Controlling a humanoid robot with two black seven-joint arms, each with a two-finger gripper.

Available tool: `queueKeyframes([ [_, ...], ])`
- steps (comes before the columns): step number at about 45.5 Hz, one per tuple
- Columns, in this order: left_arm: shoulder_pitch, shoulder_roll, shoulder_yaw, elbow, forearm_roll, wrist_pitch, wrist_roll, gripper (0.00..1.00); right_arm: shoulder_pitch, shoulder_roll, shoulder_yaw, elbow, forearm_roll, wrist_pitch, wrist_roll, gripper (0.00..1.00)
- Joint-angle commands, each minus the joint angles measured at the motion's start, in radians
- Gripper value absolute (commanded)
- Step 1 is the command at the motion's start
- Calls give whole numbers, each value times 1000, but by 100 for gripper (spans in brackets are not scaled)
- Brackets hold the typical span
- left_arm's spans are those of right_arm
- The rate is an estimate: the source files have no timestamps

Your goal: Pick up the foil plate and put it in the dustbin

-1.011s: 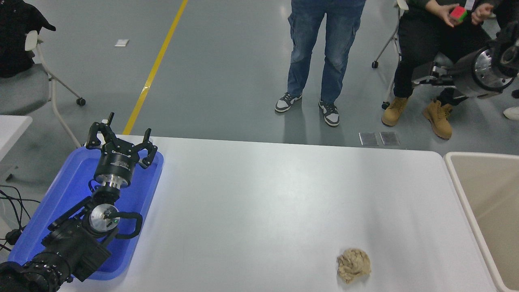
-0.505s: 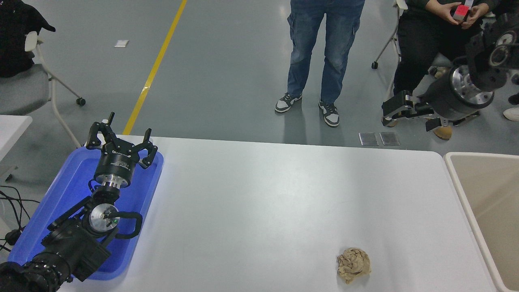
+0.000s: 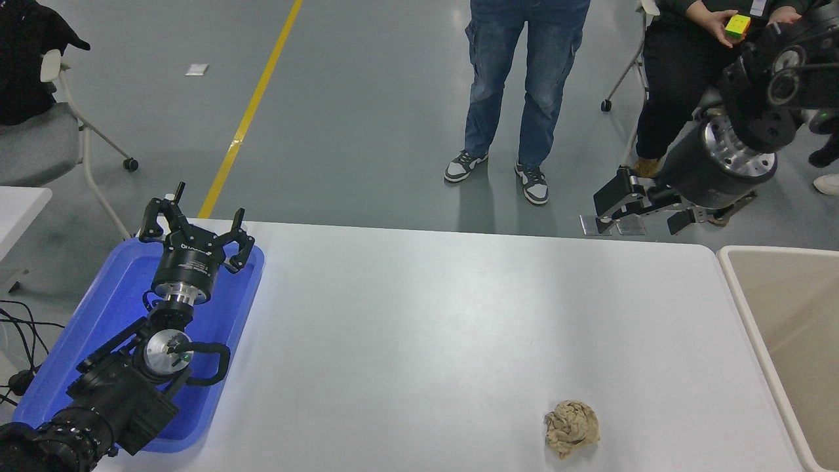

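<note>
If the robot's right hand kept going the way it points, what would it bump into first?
The right hand points mostly down, over the table. The table top would come first, though depth is unclear.

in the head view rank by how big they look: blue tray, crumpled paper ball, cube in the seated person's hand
1. blue tray, by far the largest, partly covered by the left arm.
2. crumpled paper ball.
3. cube, smallest as it looks; it sits much farther from the camera, so its true size against the ball is unsure.

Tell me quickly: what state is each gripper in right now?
Left gripper: open, empty, parked over the blue tray.
Right gripper: open, empty, held above the table.
</note>
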Motion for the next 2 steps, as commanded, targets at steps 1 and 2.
queueKeyframes([
  [1, 0, 0, 0, 0, -1, 0, 0, 100, 6, 10, -1, 6, 1, 5, -1, 100],
  [2, 0, 0, 0, 0, -1, 0, -1, 100, 6, 10, -1, 6, 1, 5, -1, 100],
])
